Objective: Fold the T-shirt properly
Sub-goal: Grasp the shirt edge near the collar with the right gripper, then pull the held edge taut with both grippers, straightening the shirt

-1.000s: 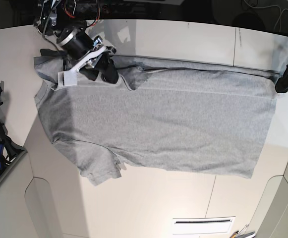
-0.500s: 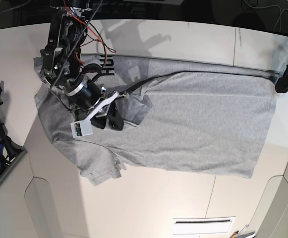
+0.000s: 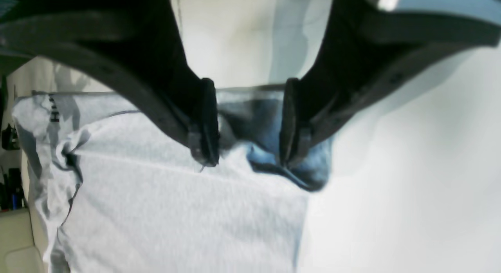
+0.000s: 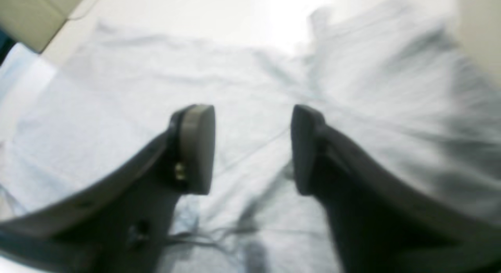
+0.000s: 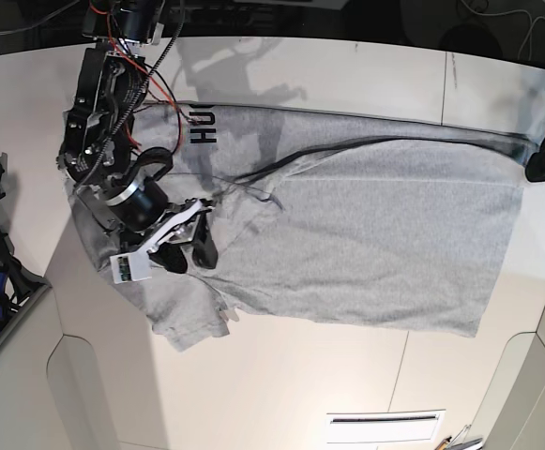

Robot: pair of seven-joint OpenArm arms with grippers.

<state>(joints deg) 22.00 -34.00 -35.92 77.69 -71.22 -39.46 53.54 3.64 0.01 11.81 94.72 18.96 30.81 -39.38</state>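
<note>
One grey T-shirt [image 5: 347, 234] lies partly folded, black lettering [image 5: 203, 126] exposed; right gripper [image 5: 189, 251] spread above it, left gripper [image 5: 544, 159] spread at its hem.

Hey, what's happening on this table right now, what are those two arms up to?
Two robot arms are folding a grey T-shirt spread across a white table. The right tool hangs open over the sleeve end, gripping nothing, with one edge of the shirt folded over so black lettering shows. The left tool sits open at the hem corner, jaws on either side of the cloth. The fold is only partly done.
</note>
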